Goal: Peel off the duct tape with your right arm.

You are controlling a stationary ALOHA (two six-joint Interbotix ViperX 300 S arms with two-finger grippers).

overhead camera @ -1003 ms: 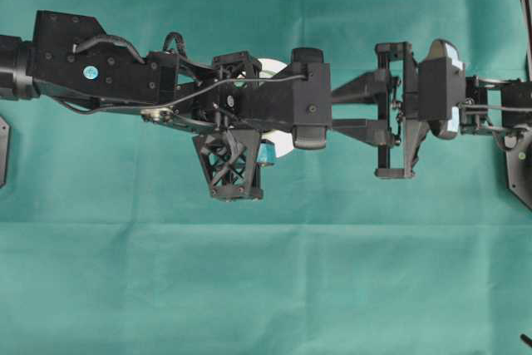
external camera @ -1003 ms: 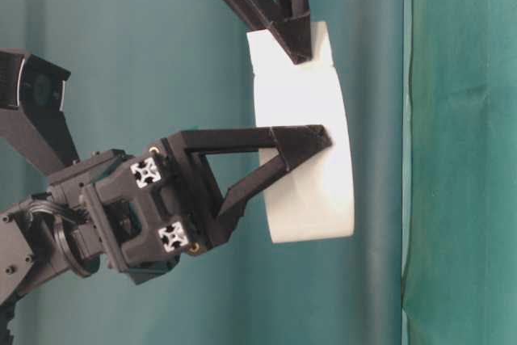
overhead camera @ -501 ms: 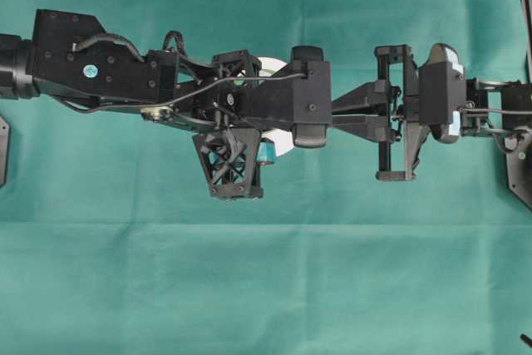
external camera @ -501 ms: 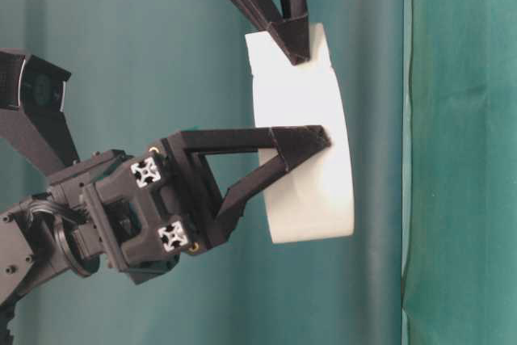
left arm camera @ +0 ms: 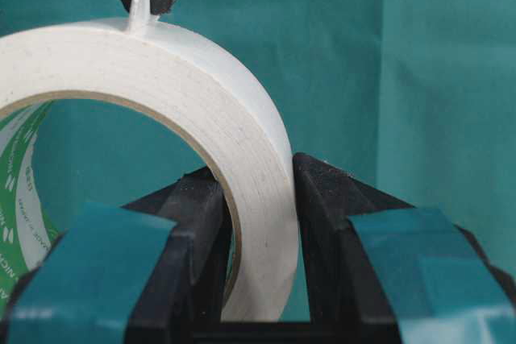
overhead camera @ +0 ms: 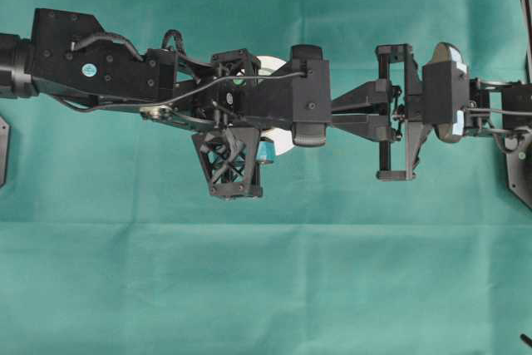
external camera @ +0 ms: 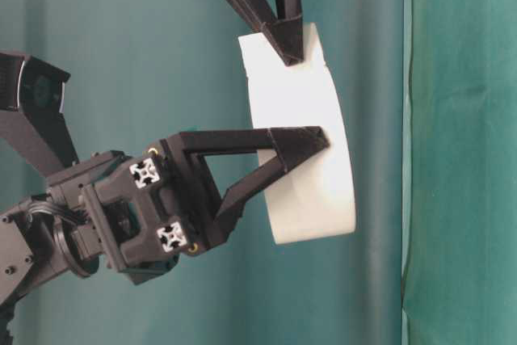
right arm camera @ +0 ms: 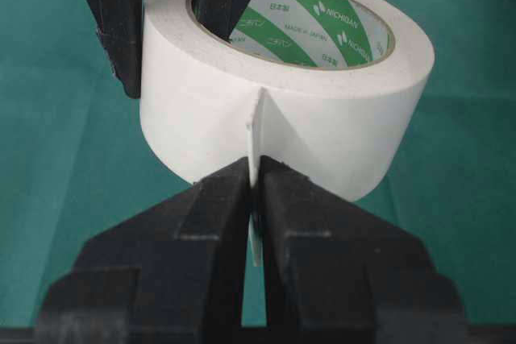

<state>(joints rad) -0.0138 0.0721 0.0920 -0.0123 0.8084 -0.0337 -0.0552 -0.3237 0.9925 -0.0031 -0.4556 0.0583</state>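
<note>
Duct tape [right arm camera: 282, 102] tail pinched — right claw [right arm camera: 252, 191].

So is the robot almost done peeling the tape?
Not yet. Done: the left gripper holds the duct tape roll by its wall, one finger inside the ring. In hand: the right gripper is shut on the tape's tab, which stands only slightly off the roll. Left: pulling a real length of strip free.
</note>
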